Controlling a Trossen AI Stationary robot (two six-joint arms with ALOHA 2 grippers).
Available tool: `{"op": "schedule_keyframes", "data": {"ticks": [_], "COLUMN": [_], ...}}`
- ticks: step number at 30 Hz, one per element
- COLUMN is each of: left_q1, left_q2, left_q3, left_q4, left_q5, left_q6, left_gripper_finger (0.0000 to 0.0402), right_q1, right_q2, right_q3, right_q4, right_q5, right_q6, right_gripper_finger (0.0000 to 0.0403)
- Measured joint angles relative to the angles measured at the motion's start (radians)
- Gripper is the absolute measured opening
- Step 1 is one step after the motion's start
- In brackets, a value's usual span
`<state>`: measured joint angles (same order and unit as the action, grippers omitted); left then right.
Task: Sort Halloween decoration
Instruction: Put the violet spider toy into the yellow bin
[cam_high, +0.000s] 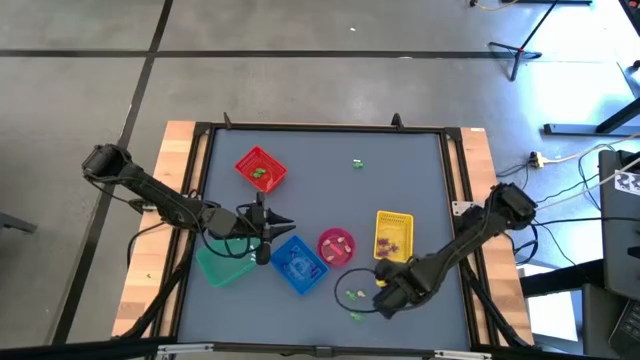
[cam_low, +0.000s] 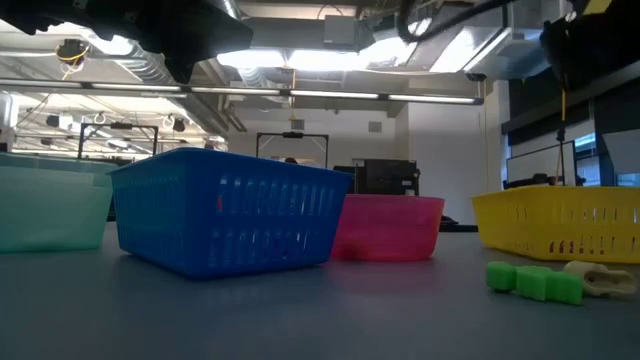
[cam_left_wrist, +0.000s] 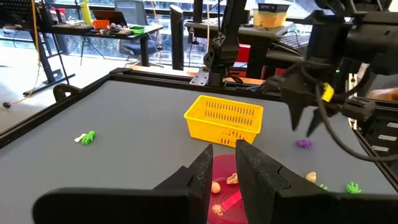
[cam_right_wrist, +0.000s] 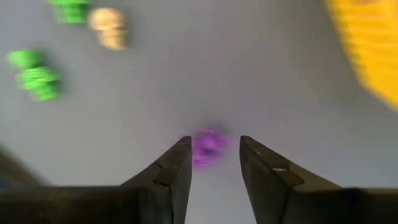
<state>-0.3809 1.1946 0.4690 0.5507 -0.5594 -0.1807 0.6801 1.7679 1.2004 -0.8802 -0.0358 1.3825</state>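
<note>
Straddling a blurred purple trinket (cam_right_wrist: 210, 148), the right end effector (cam_right_wrist: 213, 163) stands spread — the left end effector's (cam_left_wrist: 222, 169) grip unreadable.

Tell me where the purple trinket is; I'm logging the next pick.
The purple trinket lies on the table's right side, between the right gripper's parted fingers in the right wrist view, beside the yellow basket.

Lab or workshop, concrete floor (cam_high: 300, 80), ceiling ducts (cam_low: 130, 70), cluttered workbench (cam_left_wrist: 93, 28), tripod stands (cam_high: 520, 50)
</note>
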Motion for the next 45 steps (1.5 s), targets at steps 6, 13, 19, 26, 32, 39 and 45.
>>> {"op": "schedule_keyframes", "data": {"ticks": [6,13,19,26,32,39,45], "left_q1": [0.000,0.000,0.000,0.000,0.000,0.000,0.000], "left_q2": [0.000,0.000,0.000,0.000,0.000,0.000,0.000], "left_q3": [0.000,0.000,0.000,0.000,0.000,0.000,0.000], "left_q4": [0.000,0.000,0.000,0.000,-0.001,-0.017,-0.027], "left_q5": [0.000,0.000,0.000,0.000,0.000,0.000,0.000], "left_q6": [0.000,-0.001,-0.002,-0.003,-0.002,-0.002,-0.002], "left_gripper_finger": [0.0056,0.0056,0.0056,0.0056,0.0056,0.0056,0.0056], "right_q1": [0.000,0.001,0.001,0.001,0.001,0.001,0.000], "right_q2": [0.008,0.014,0.030,0.051,0.081,0.107,0.109], "right_q3": [-0.038,-0.051,-0.051,-0.050,-0.050,-0.047,-0.046], "right_q4": [0.076,0.066,0.073,0.068,0.064,0.069,0.067], "right_q5": [0.015,-0.017,-0.038,-0.027,-0.047,-0.061,-0.067], "right_q6": [0.004,0.052,0.053,0.052,0.052,0.051,0.048], "right_gripper_finger": [0.0131,0.0131,0.0131,0.0131,0.0131,0.0131,0.0131]}}
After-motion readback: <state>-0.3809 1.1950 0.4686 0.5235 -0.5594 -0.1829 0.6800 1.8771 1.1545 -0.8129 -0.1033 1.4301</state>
